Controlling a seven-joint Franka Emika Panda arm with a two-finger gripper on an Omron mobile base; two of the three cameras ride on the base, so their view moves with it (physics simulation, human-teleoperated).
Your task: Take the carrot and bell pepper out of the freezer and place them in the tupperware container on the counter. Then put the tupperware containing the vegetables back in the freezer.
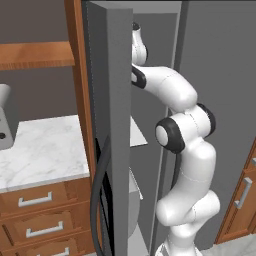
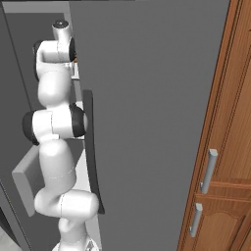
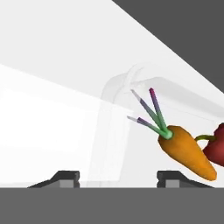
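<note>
The gripper (image 3: 118,176) is being held wide, holding nothing; the carrot (image 3: 187,152) is lying slanted, off to its right.

You see wooden wall shelf (image 1: 35,54) upper left, grey wall (image 1: 30,20) behind it, brown cabinet doors (image 2: 220,162) with metal handles (image 2: 209,170) right, possibly pale floor (image 1: 235,247) bottom right corner.

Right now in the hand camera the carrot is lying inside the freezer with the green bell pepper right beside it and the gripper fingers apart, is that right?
Not quite: the bell pepper is dark red, not green; only its small stem is green. The hand view shows it right beside the carrot on the white inside of the freezer, with the gripper fingers apart.
</note>
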